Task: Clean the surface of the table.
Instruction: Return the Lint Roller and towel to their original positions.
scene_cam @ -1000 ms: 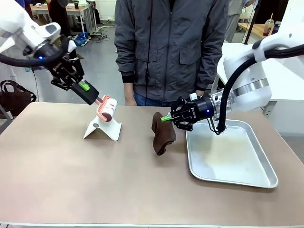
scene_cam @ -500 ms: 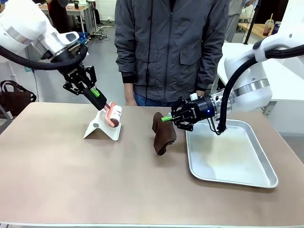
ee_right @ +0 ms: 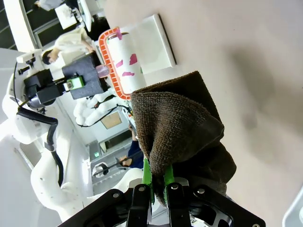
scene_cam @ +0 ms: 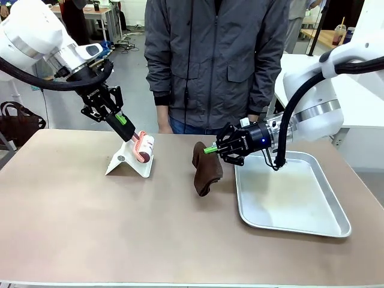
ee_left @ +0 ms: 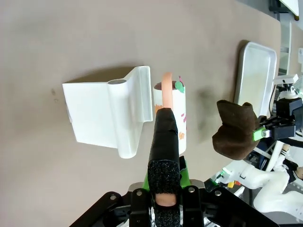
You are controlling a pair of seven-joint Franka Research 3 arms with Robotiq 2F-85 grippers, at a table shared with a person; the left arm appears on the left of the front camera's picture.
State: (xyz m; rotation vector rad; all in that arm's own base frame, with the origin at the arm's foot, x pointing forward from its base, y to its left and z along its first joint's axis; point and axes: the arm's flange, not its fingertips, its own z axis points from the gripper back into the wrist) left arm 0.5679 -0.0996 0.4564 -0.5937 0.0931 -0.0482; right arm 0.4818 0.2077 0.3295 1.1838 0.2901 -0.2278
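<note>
My left gripper (scene_cam: 123, 123) is shut on the black foam handle (ee_left: 164, 151) of a lint roller (scene_cam: 144, 147). The white spotted roll (ee_left: 171, 111) hangs right beside the raised ridge of a white stand (scene_cam: 127, 163) on the brown table (scene_cam: 120, 228). Whether roll and stand touch I cannot tell. My right gripper (scene_cam: 211, 150) is shut on the top of a dark brown cloth (scene_cam: 206, 171). The cloth droops down, its lower end in the air above the table, left of the tray. In the right wrist view the cloth (ee_right: 182, 127) bunches over the green pads (ee_right: 147, 177).
A silver metal tray (scene_cam: 288, 201) lies on the table's right side, right under my right arm. A person in a grey jacket (scene_cam: 216, 60) stands at the far edge, between stand and cloth. The near half of the table is bare.
My left arm has swung right and down, bringing the lint roller from above the stand to its ridge. The right arm and the cloth have stayed put.
</note>
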